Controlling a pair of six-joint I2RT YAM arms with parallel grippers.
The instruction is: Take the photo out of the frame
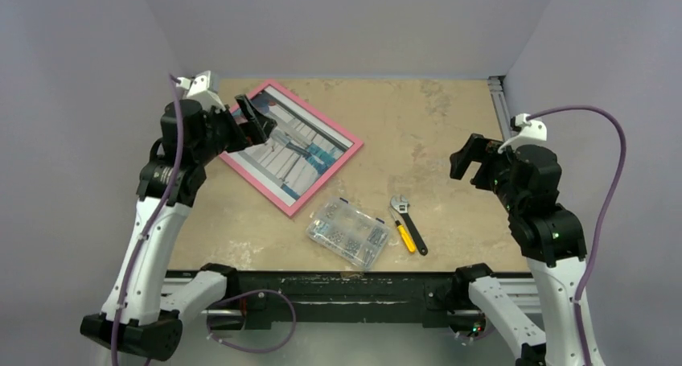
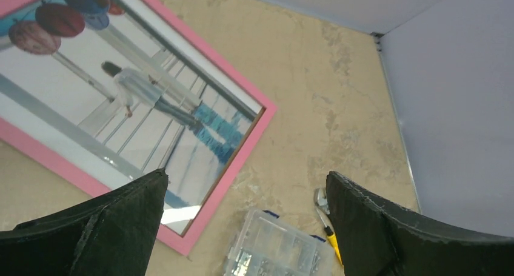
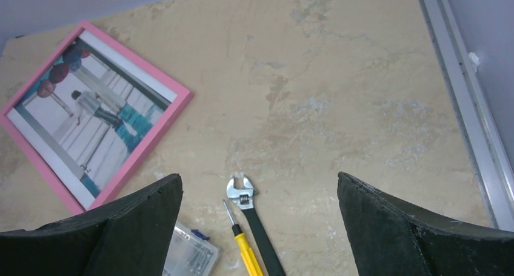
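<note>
Both arms' jaws are gaping empty; the left pair is hovering over the face-up pink frame (image 1: 323, 178), which likely needs flipping.

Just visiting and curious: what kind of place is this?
Likely a robot test booth: plain grey walls around a worn table, a left arm and right arm bolted at its edge.

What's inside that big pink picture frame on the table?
Inside the thin pink rectangular frame lies a paper photo: a person on white and teal stripes, red and blue balls in one corner. Whatever is behind the photo is covered.
</note>
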